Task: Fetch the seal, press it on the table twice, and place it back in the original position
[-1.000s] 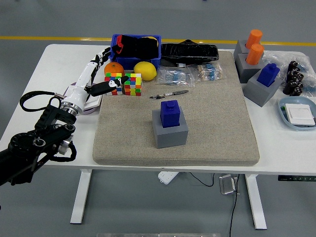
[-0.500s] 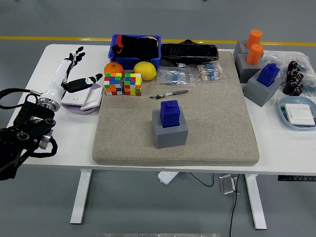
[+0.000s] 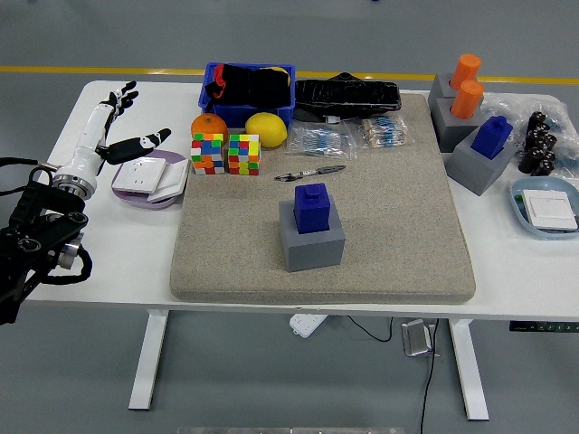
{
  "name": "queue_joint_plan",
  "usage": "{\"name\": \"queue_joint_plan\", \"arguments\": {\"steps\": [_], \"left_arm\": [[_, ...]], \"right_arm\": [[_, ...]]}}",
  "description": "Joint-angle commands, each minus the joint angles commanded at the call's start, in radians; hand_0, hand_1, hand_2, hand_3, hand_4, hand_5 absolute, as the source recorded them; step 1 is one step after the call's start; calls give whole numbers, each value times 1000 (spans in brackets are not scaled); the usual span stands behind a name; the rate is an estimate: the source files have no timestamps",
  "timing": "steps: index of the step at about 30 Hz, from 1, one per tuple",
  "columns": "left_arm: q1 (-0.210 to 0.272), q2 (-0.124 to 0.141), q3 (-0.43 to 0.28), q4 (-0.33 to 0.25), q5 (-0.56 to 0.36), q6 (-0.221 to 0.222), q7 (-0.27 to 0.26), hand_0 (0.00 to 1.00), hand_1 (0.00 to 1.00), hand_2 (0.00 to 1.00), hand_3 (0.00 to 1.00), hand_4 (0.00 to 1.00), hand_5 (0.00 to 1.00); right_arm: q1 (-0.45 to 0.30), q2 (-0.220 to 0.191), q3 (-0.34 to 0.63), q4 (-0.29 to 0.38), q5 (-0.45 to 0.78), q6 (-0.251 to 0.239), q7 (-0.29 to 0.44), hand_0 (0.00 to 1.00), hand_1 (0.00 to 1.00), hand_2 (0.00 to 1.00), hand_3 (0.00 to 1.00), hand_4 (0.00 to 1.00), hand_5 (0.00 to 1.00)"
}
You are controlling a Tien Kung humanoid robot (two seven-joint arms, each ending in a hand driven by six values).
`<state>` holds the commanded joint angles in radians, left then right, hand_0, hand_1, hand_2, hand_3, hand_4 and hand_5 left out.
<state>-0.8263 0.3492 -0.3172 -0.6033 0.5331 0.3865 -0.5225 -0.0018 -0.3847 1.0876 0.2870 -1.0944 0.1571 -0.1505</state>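
A blue seal point(image 3: 310, 207) stands upright in its grey base block point(image 3: 311, 240) in the middle of the beige mat point(image 3: 380, 235). My left hand point(image 3: 119, 127) is open with fingers spread, far left over the white table, well away from the seal. A second blue seal point(image 3: 491, 136) sits in a grey block point(image 3: 479, 165) at the right. Two orange seals point(image 3: 467, 87) sit in grey blocks at the back right. My right arm is out of view.
A purple plate point(image 3: 136, 191) with a white socket lies next to my left hand. Two colour cubes point(image 3: 225, 153), an orange point(image 3: 208, 125), a lemon point(image 3: 266, 129), a blue bin point(image 3: 248, 90), a pen point(image 3: 310, 172) and packets lie at the back. A blue dish point(image 3: 544, 210) stands right.
My left arm has drawn back to the left and toward the table's left edge, away from the colour cubes. The seal has not moved.
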Motion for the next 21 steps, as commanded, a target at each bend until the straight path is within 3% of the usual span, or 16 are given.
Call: {"name": "queue_joint_plan", "arguments": {"steps": [21], "left_arm": [[-21, 16, -3, -2, 8, 2, -1, 923, 898, 908, 944, 881, 224]], "right_arm": [[8, -8, -13, 1, 2, 0, 0, 832, 761, 752, 693, 751, 375]]}}
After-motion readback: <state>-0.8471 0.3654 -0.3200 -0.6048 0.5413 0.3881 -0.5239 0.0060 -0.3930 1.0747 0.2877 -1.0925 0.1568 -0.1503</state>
